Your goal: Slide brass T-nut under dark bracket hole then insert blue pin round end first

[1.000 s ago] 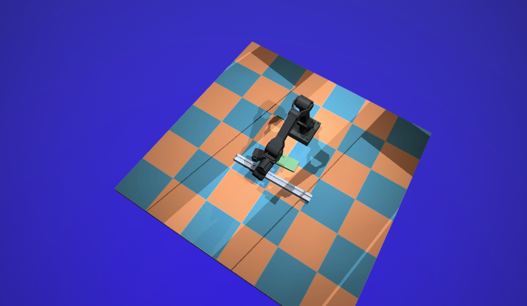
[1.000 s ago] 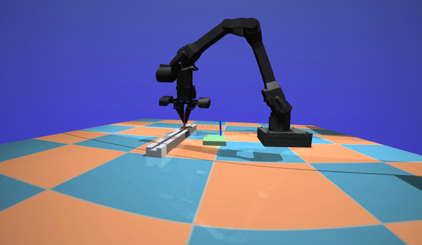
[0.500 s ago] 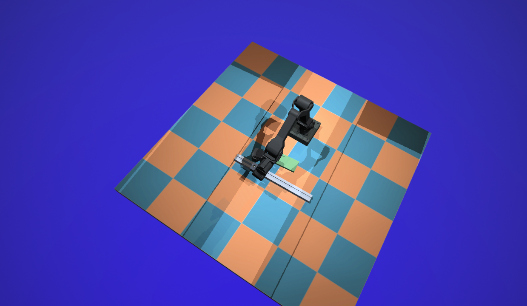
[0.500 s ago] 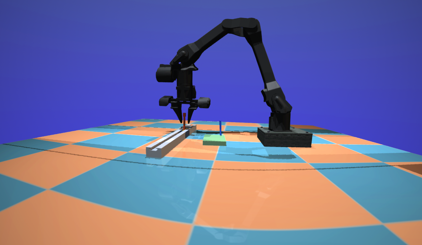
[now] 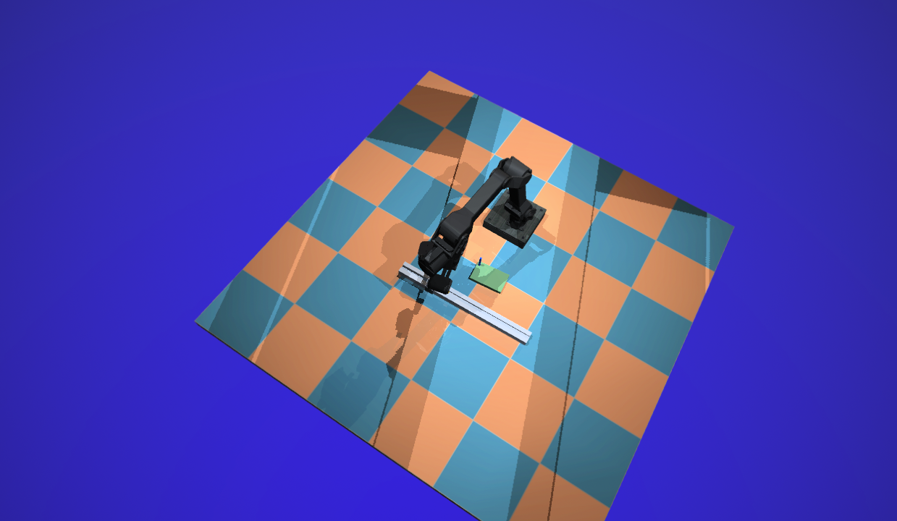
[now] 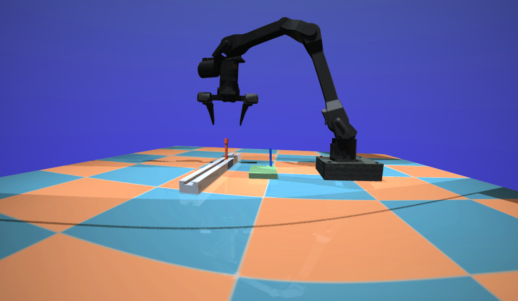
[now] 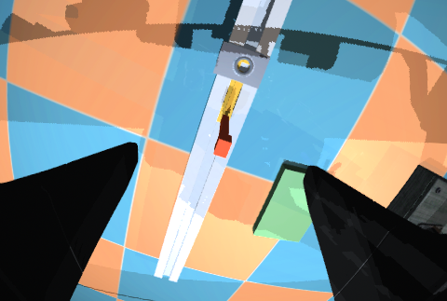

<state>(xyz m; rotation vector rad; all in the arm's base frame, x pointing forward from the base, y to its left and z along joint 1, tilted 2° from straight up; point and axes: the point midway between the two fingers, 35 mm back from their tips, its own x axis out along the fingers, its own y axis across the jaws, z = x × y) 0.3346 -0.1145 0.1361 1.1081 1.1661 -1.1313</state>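
In the exterior view, the aluminum rail (image 5: 490, 317) (image 6: 215, 171) (image 7: 196, 189) comes first from the left, its far end pointing to 2 o'clock. The orange handle (image 6: 226, 147) (image 7: 223, 147) stands up from its slot. The brass T-nut (image 7: 230, 98) lies along the slot, best seen from the wrist, running from the handle's foot toward 12 to 1 o'clock and in under the dark bracket (image 5: 426, 280) (image 6: 230, 155) (image 7: 228, 63); brass also shows through the bracket's hole. At 12 o'clock above the handle hangs the gripper (image 5: 443, 277) (image 6: 226, 124) (image 7: 223, 163), spread wide and holding nothing, its tips well apart from the handle. Next, between rail and arm, comes the green tray (image 5: 493, 278) (image 6: 262, 172) (image 7: 281, 208), at 4 o'clock from the handle. The blue pin (image 5: 480, 260) (image 6: 270, 157) stands upright at the tray, at 1 o'clock from its middle. Farthest right, at 4 o'clock from the gripper, is the arm's dark base (image 5: 503, 226) (image 6: 350, 172) (image 7: 419, 198). From the wrist, the pin is hidden from sight.
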